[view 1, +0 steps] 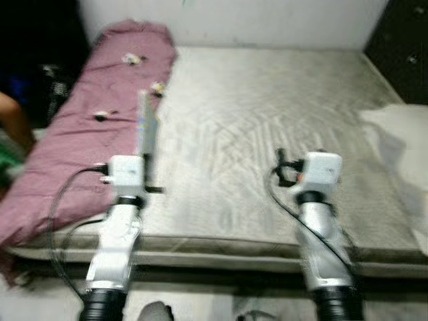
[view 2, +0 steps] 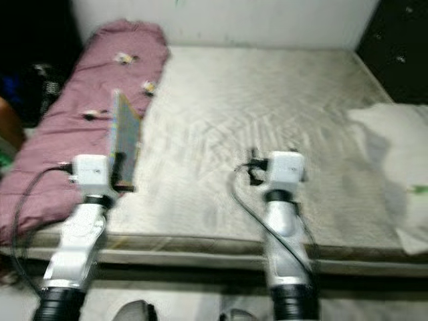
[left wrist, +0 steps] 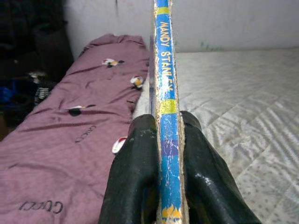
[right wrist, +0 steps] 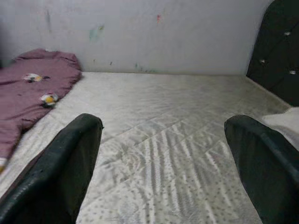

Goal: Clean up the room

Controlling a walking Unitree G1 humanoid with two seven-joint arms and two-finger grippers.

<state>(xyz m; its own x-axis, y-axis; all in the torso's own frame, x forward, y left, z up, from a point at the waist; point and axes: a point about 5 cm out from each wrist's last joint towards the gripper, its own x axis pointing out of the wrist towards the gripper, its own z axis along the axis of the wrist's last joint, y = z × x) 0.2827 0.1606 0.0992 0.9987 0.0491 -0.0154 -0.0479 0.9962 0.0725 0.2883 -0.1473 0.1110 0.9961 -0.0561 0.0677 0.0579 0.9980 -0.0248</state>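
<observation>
Evidently the carrying step is in hand: the left gripper pinches a thin book by its spine, upright above the mattress's near-left edge — the book wants a proper home next, perhaps a shelf. The right gripper hovers spread wide, holding nothing, over the mattress's near edge. A purple blanket lies along the left edge, a white pillow at the right — neither blocks the way.

Bare grey mattress, white wall, dark headboard
</observation>
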